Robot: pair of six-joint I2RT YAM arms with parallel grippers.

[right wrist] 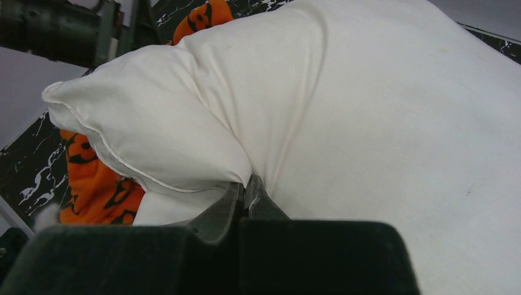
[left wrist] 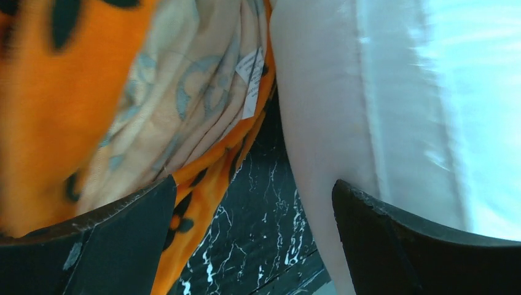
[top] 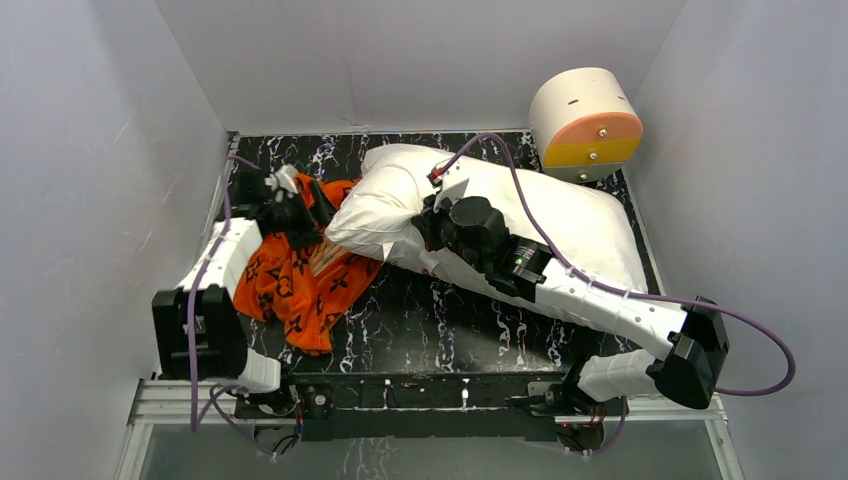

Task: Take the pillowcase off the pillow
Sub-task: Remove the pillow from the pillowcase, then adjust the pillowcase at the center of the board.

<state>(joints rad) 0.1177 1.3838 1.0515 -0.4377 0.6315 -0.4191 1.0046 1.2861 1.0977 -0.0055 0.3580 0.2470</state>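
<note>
Last step, by the look of it. Orange pillowcase (top: 300, 280) crumpled on the left of the counter (top: 450, 310), off the white pillow (top: 580, 220) just to its right. Maybe touching at one corner. Left tool (left wrist: 252, 190) wide, holding nothing. Right tool (right wrist: 246, 190) pinched on a pillow fold. Next: pull them apart.

The pillowcase (top: 300, 280) is plush cloth; the pillow (top: 600, 220) is smooth, matt white cloth.

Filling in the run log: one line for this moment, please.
pillowcase: off pillow, heaped beside it | left gripper: open, empty | right gripper: shut on pillow
</note>
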